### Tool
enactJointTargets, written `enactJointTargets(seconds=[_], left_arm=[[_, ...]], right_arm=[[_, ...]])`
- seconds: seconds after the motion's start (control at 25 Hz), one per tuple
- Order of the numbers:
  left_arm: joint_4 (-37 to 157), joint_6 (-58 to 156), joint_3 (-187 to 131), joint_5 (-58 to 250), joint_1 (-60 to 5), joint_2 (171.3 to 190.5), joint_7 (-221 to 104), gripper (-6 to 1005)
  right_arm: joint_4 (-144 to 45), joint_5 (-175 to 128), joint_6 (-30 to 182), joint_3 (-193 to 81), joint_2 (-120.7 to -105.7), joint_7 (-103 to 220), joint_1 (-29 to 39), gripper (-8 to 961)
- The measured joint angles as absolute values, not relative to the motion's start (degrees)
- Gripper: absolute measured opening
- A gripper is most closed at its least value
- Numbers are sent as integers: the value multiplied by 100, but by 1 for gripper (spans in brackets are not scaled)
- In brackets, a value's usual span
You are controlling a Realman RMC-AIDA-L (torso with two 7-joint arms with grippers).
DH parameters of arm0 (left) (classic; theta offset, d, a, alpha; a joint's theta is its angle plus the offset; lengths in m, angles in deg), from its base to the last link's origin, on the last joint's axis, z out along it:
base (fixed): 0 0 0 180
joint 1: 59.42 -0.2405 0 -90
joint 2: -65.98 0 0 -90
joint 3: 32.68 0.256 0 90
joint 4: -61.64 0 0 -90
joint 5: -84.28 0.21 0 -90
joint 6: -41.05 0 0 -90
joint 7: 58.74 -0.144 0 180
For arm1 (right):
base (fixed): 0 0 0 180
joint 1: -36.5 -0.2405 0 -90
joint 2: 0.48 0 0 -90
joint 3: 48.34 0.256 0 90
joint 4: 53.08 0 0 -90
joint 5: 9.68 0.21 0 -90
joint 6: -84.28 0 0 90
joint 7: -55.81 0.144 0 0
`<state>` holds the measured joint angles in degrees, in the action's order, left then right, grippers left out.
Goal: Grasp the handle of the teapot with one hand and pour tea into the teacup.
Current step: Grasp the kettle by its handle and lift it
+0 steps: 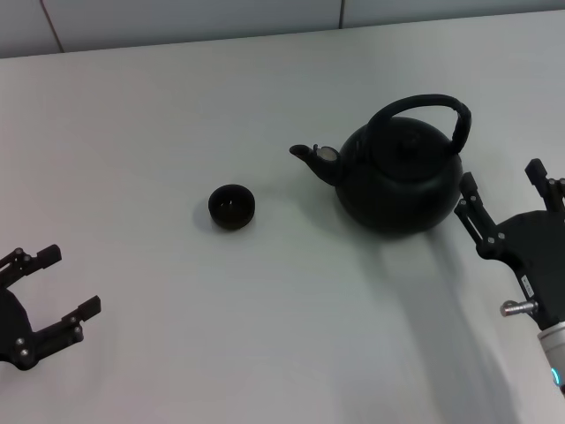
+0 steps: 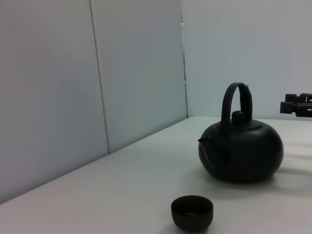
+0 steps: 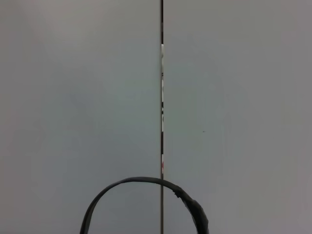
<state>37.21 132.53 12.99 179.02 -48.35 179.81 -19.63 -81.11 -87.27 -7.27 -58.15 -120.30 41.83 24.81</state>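
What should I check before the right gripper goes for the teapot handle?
1. Right gripper open, beside the teapot: ok.
2. Handle upright and unobstructed: ok.
3. Spout points toward the teacup: ok.
4. Teacup upright, apart from the teapot: ok.
5. Left gripper well clear of both, low at the table's near left: ok.
6. Tea level in the pot: cannot tell.

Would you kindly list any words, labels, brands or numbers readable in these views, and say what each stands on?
None: no readable text shows on the teapot, the teacup, the table, the wall panels, or either gripper, left or right.
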Motion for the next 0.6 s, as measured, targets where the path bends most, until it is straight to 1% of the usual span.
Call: enactJointTargets(seconds=[0.36,0.56,0.6], left_arm=[[3729,13248,1208,17901,-4869,18010,-2007,800],[3739,13247,1180,17896,-4870,18021,-2008,800],[3757,13247,1114,17893,-4871,18049,-2015,800]], right_arm=[[-7697,-8726,-378,-5597,-12030,4605,2184,813],[-7493,-8729,-169,-5590,-12022,4644,1900,814],[-7441,-8735,-108,-5590,-12020,4701,1841,813]])
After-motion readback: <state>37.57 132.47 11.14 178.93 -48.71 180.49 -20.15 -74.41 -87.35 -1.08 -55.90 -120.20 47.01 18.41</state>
